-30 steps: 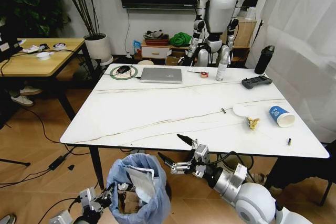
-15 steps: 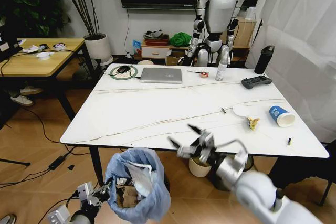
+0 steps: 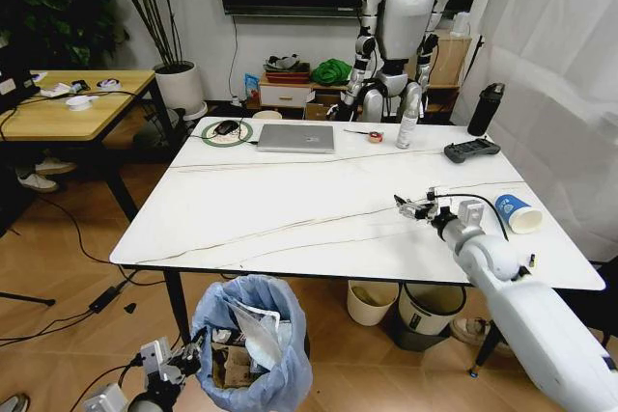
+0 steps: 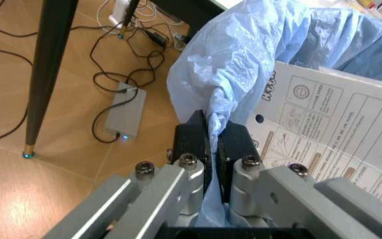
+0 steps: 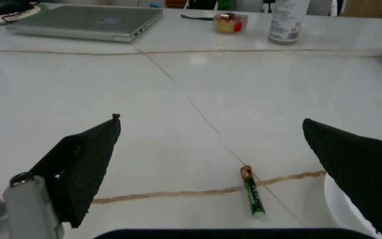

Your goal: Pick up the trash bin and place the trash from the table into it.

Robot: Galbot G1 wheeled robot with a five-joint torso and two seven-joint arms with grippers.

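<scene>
The trash bin (image 3: pixel 253 337), lined with a crinkled light-blue bag (image 4: pixel 257 55), hangs low in front of the table (image 3: pixel 290 209). My left gripper (image 3: pixel 188 350) is shut on the bag's rim (image 4: pixel 212 130), and a flattened cardboard box (image 4: pixel 324 124) stands inside. My right gripper (image 3: pixel 415 206) is open just above the tabletop on the right side, fingers spread wide (image 5: pixel 211 119). A small battery (image 5: pixel 251 191) lies beneath it. The blue-white paper cup (image 3: pixel 517 212) lies on its side just beyond my right wrist. A white edge (image 5: pixel 340 201) shows by one finger.
A laptop (image 3: pixel 295 137), mouse (image 3: pixel 227 127), white bottle (image 3: pixel 408 127), black flask (image 3: pixel 485 110) and controller (image 3: pixel 471 151) sit along the table's far side. A cream bin (image 3: pixel 370 302) and grey bin (image 3: pixel 431 308) stand under the table. A wooden desk (image 3: pixel 68 108) is far left.
My right arm came down from beside the table's front edge near the bin and swung right, over the tabletop near the cup. The left gripper kept its hold on the bag.
</scene>
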